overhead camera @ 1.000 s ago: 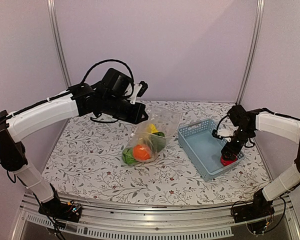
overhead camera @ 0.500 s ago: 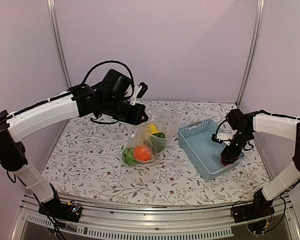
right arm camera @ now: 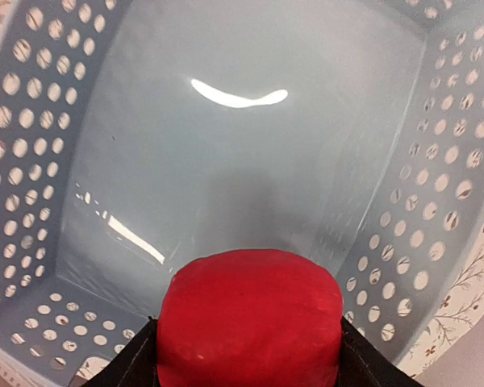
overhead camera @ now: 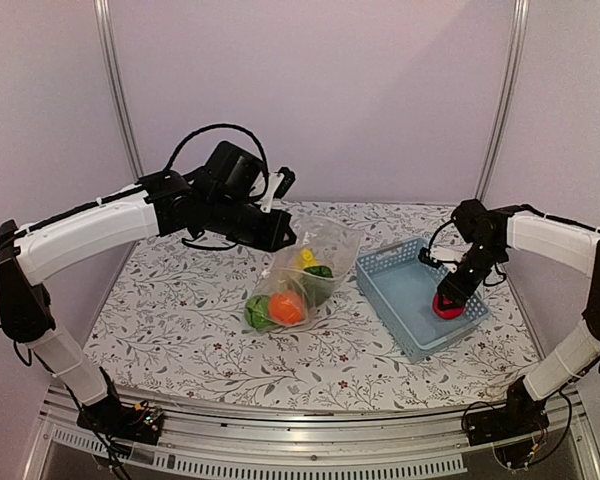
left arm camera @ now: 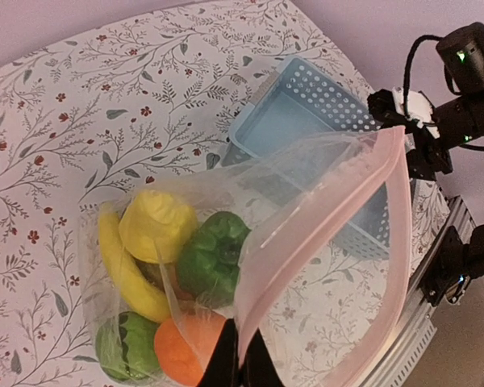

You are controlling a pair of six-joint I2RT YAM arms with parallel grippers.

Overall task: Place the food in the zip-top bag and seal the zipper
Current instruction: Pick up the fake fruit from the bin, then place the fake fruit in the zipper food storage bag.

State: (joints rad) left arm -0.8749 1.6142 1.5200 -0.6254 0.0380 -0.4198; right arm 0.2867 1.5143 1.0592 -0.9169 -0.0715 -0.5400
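Observation:
My left gripper (left arm camera: pixel 240 364) is shut on the mouth edge of the clear zip-top bag (overhead camera: pixel 305 265) and holds it up and open; its pale pink zipper strip (left arm camera: pixel 331 218) curves across the left wrist view. Inside the bag lie a yellow banana (left arm camera: pixel 121 270), a yellow lemon (left arm camera: pixel 157 226), a green pepper (left arm camera: pixel 210 258), an orange (left arm camera: pixel 189 351) and a striped green watermelon (left arm camera: pixel 125 351). My right gripper (overhead camera: pixel 450 300) is shut on the red apple (right arm camera: pixel 250 318) and holds it just above the floor of the light-blue basket (overhead camera: pixel 400 260).
The basket (right arm camera: pixel 226 161) holds nothing else in the right wrist view. The floral tablecloth (overhead camera: pixel 180 300) covers the table. Metal posts stand at the back corners, and a rail runs along the near edge.
My right gripper has closed on the red apple and lifted it slightly, shifting left and up inside the basket. The left arm and bag have barely moved.

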